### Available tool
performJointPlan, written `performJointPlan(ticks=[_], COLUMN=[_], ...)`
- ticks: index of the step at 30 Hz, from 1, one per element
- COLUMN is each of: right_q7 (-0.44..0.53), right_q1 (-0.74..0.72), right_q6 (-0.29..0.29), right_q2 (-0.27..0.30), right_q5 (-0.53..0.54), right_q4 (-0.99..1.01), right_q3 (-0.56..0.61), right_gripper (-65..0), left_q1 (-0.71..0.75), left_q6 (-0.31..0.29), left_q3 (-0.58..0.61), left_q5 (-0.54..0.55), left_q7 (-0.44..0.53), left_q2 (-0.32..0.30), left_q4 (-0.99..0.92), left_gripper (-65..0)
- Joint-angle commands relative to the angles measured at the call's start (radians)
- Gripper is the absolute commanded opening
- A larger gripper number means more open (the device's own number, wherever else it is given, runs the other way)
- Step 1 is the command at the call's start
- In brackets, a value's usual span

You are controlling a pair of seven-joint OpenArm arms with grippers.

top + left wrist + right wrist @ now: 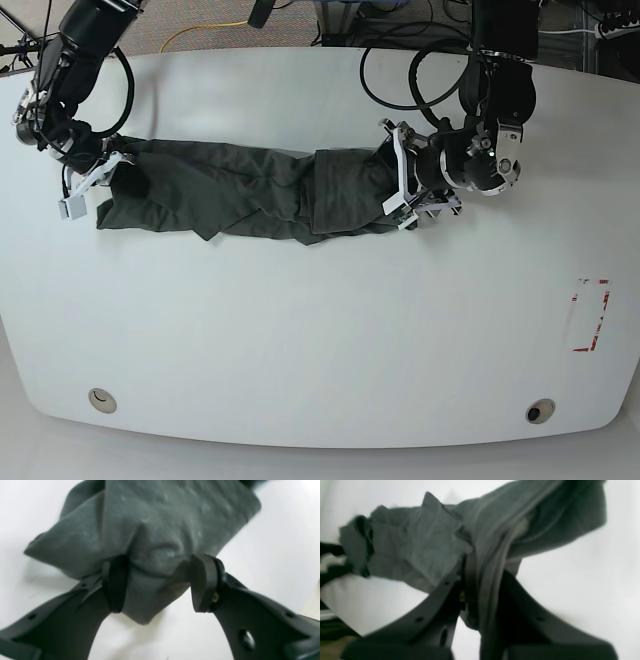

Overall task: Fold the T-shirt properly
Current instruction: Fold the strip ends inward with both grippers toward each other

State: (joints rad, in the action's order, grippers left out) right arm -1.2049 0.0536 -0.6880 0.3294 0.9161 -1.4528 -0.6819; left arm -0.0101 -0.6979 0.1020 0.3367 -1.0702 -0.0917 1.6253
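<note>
Stretched crumpled across the white table, the grey T-shirt, with cables strewn beyond the table's far edge. Clenched on a fold in the right gripper, a bunched ridge visible only from that wrist; parted astride cloth in the left gripper, grip impossible to confirm.

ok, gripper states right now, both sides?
Left gripper: open, fingers either side of the T-shirt.
Right gripper: closed, holding a fold of the T-shirt.
</note>
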Motion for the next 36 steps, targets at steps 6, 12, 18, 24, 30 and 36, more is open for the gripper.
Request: performJointPlan(ticks=[6, 12, 18, 24, 30, 36], right_q7=[0.018, 0.017, 0.006, 0.004, -0.02, -0.02], right_q1=[0.028, 0.024, 0.007, -0.021, -0.056, -0.056], right_q6=[-0.01, -0.01, -0.01, -0.01, -0.01, -0.01], right_q2=[0.086, 0.11, 0.104, 0.018, -0.082, -0.192], right_q5=[0.028, 0.033, 0.033, 0.111, 0.116, 0.116], right_q4=[-0.254, -0.392, -0.498, -0.495, -0.489, -0.438], right_q3=[0.0, 0.015, 0.155, 0.228, 0.307, 0.382], right_gripper=[-65.0, -65.0, -65.0, -65.0, -65.0, -65.0], left_q1=[-0.1, -0.136, -0.138, -0.13, -0.129, -0.129], left_q6=[0.045, 0.045, 0.045, 0.045, 0.045, 0.045], left_q3=[0.002, 0.058, 0.086, 0.083, 0.08, 0.078], left_q5=[0.006, 0.008, 0.006, 0.006, 0.006, 0.006], left_q7=[0.009, 0.009, 0.009, 0.009, 0.009, 0.009], left_q2=[0.048, 0.048, 0.046, 0.046, 0.042, 0.04], left_q4=[-0.138, -0.164, -0.165, -0.178, -0.187, -0.187], left_gripper=[-29.2, -29.2, -29.2, -29.2, -29.2, -29.2])
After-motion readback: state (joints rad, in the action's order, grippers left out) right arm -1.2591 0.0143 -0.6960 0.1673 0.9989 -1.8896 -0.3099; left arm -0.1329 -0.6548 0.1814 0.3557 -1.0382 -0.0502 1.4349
